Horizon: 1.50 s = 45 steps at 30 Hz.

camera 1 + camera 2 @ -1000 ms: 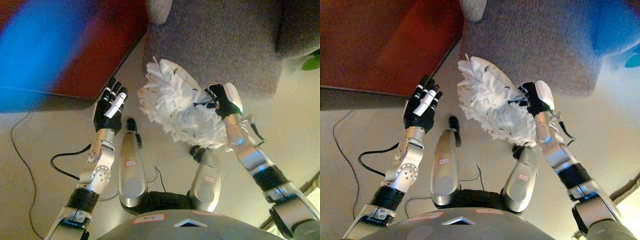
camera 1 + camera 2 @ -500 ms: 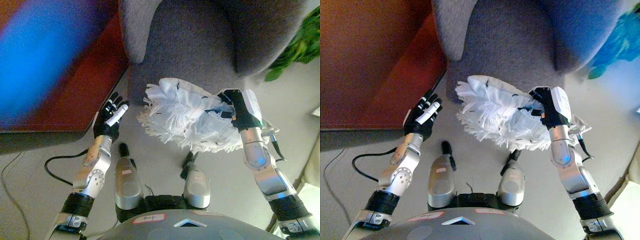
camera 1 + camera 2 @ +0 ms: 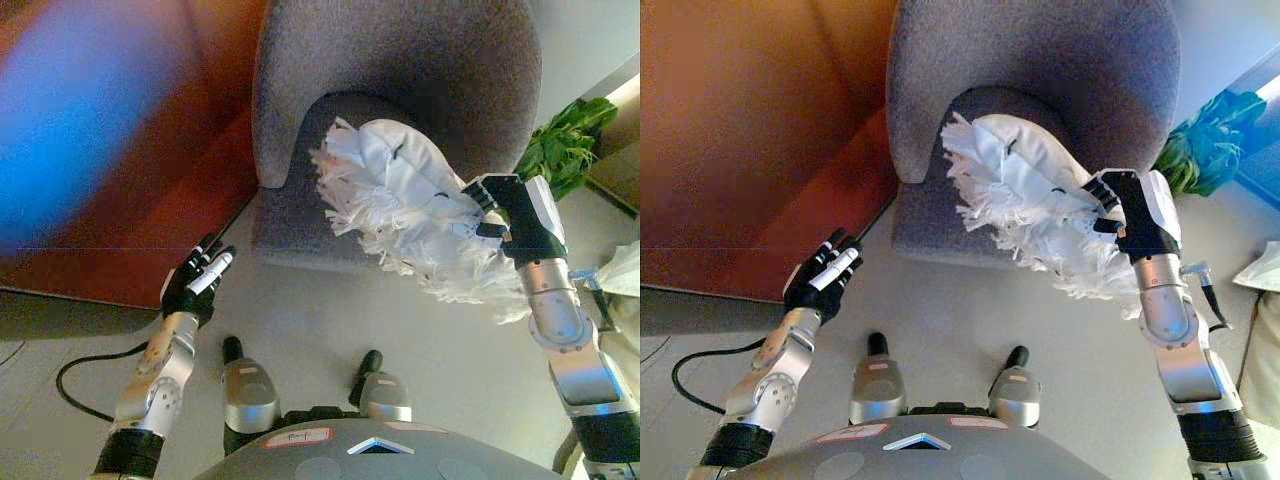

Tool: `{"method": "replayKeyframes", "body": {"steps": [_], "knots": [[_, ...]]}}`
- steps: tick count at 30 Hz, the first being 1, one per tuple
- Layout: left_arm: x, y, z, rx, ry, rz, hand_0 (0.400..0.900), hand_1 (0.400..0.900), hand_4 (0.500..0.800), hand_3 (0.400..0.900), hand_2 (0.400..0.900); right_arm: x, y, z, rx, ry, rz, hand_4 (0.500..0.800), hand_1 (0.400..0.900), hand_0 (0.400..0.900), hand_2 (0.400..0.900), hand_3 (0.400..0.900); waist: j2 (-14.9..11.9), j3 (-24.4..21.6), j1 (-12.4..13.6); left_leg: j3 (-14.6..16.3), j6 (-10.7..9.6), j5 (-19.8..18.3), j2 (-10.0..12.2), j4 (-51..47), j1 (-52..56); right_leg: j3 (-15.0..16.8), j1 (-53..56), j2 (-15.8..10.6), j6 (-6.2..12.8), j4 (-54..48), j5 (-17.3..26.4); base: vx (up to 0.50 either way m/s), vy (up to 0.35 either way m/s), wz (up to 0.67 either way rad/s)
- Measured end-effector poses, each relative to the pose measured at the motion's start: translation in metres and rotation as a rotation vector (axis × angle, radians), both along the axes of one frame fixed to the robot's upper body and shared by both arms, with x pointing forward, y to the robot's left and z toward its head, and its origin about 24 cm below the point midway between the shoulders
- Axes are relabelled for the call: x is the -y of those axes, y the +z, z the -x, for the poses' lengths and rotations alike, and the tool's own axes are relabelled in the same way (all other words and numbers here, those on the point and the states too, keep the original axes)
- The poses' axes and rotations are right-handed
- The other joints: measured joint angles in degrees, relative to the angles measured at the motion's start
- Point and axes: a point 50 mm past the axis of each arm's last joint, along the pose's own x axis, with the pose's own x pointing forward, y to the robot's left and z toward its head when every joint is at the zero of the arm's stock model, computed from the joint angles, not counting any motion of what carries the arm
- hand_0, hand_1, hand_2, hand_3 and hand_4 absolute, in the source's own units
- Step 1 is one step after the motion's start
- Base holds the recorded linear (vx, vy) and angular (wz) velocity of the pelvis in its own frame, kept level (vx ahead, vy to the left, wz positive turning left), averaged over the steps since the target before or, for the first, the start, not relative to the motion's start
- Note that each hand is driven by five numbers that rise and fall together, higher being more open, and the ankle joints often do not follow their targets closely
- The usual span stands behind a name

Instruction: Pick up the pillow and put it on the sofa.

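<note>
A white fringed pillow (image 3: 405,205) hangs in the air in front of the grey sofa chair (image 3: 400,60), over the front of its seat (image 3: 300,215). My right hand (image 3: 515,215) is shut on the pillow's right edge and holds it up. The same pillow (image 3: 1030,195) and right hand (image 3: 1135,212) show in the right eye view. My left hand (image 3: 195,285) is open and empty, low at the left, apart from the pillow and short of the chair's left corner.
A red-brown cabinet (image 3: 760,140) stands at the left, close to the chair's left arm. A green plant (image 3: 565,150) stands to the right of the chair. A white bag (image 3: 620,275) lies at the right edge. Pale floor (image 3: 330,310) lies before the chair.
The camera has tilted up, so more of the chair shows. My right hand has raised the pillow from floor level to above the seat front. My left hand has stayed open.
</note>
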Motion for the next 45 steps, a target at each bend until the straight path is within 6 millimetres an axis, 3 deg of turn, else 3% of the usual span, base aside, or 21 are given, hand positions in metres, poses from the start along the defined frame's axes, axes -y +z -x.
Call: {"method": "replayKeyframes", "body": {"steps": [4, 12, 16, 20, 25, 26, 30, 35, 38, 41, 45], "knots": [[0.001, 0.002, 0.001, 0.001, -0.034, 0.013, 0.900, 0.900, 0.800, 0.900, 0.900, 0.009, -0.004, -0.004, -0.076, 0.011, 0.017, 0.500, 0.400, 0.400, 0.400, 0.400, 0.0, -0.1, 1.5, -0.4, -0.5, 1.3, 0.2, -2.0, 1.3, -1.0, 1.8, 0.9, 0.01, -2.1, 0.0, 0.14, -0.123, 0.13], [-0.006, 0.017, 0.003, 0.016, -0.080, -0.028, 0.900, 0.900, 0.800, 0.900, 0.900, 0.032, -0.031, -0.041, -0.237, -0.092, 0.092, 0.500, 0.400, 0.400, 0.400, 0.400, -0.2, -0.3, 5.1, -2.4, -0.9, 4.4, 0.6, -5.3, 0.9, -3.4, 3.3, 2.6, 0.21, -5.4, -0.1, 0.08, -0.148, 0.16], [-0.013, 0.027, -0.003, 0.035, -0.102, -0.065, 0.900, 0.900, 0.800, 0.900, 0.900, 0.060, -0.041, -0.067, -0.328, -0.253, 0.148, 0.500, 0.400, 0.400, 0.400, 0.400, 0.1, -0.1, 8.1, -4.7, -1.3, 6.5, 1.0, -6.0, -2.2, -4.8, 1.8, 3.4, 2.79, -6.0, 0.0, -0.12, -0.171, 0.18], [-0.017, 0.038, -0.010, 0.067, -0.117, -0.072, 0.900, 0.900, 0.800, 0.900, 0.900, 0.094, -0.010, -0.100, -0.315, -0.453, 0.205, 0.500, 0.400, 0.400, 0.400, 0.400, 1.6, 2.0, 11.3, -7.0, -1.2, 8.7, 1.5, -7.5, -5.0, -6.8, 0.0, 4.4, 3.28, -6.1, 0.3, -0.10, -0.136, 0.19], [-0.023, 0.049, -0.017, 0.101, -0.107, -0.079, 0.900, 0.900, 0.800, 0.900, 0.900, 0.101, 0.043, -0.127, -0.193, -0.533, 0.225, 0.500, 0.400, 0.400, 0.400, 0.400, 3.3, 5.5, 15.3, -9.5, -1.8, 10.0, 1.8, -8.2, -7.2, -8.3, -0.6, 5.2, 3.23, -6.1, 0.4, 0.05, -0.158, 0.18], [-0.024, 0.051, -0.019, 0.106, -0.108, -0.085, 0.900, 0.900, 0.800, 0.900, 0.900, 0.101, 0.052, -0.131, -0.179, -0.534, 0.247, 0.800, 0.900, 0.900, 0.900, 0.900, 3.3, 5.7, 15.6, -9.9, -1.8, 10.0, 1.8, -8.2, -7.6, -8.7, -0.6, 5.3, 3.23, -6.1, 0.4, 0.00, -0.160, 0.14], [-0.029, 0.062, -0.025, 0.145, -0.129, -0.112, 0.900, 0.900, 0.800, 0.900, 0.900, 0.104, 0.087, -0.140, -0.133, -0.608, 0.227, 0.800, 0.900, 0.900, 0.900, 0.900, 3.6, 7.4, 18.2, -11.7, -2.0, 10.3, 1.8, -8.3, -8.8, -10.4, -0.4, 5.7, 3.21, -6.1, 0.4, -0.02, -0.110, 0.11], [-0.030, 0.078, -0.034, 0.208, -0.166, -0.130, 0.900, 0.900, 0.800, 0.900, 0.900, 0.110, 0.114, -0.142, -0.053, -0.746, 0.151, 0.800, 0.900, 0.900, 0.900, 0.900, 3.4, 8.6, 20.3, -12.8, -2.0, 10.2, 1.7, -8.3, -9.2, -11.8, 0.3, 5.9, 3.13, -6.1, 0.5, -0.02, 0.024, 0.03], [-0.028, 0.084, -0.035, 0.236, -0.192, -0.131, 0.900, 0.900, 0.800, 0.900, 0.900, 0.113, 0.133, -0.140, 0.066, -0.825, 0.122, 0.800, 0.900, 0.900, 0.900, 0.900, 3.4, 8.6, 20.4, -13.0, -2.0, 10.2, 1.7, -8.3, -8.4, -11.8, 1.3, 6.0, 3.13, -6.1, 0.5, 0.01, 0.074, -0.08], [-0.026, 0.085, -0.036, 0.246, -0.201, -0.130, 0.900, 0.900, 0.800, 0.900, 0.900, 0.113, 0.147, -0.138, 0.193, -0.856, -0.017, 0.800, 0.900, 0.900, 0.900, 0.900, 3.0, 8.8, 20.2, -12.4, -2.1, 9.9, 1.8, -8.3, -6.6, -11.5, 2.7, 5.9, 3.13, -6.1, 0.5, 0.06, 0.111, -0.22], [-0.019, 0.083, -0.036, 0.241, -0.226, -0.126, 0.900, 0.900, 0.800, 0.900, 0.900, 0.101, 0.149, -0.136, 0.341, -0.753, -0.154, 0.800, 0.900, 0.900, 0.900, 0.900, 1.7, 9.2, 19.5, -10.2, -1.9, 8.1, 2.2, -6.1, -3.9, -9.3, 4.5, 5.6, 3.09, -6.0, 0.5, 0.05, 0.171, -0.37]]}}
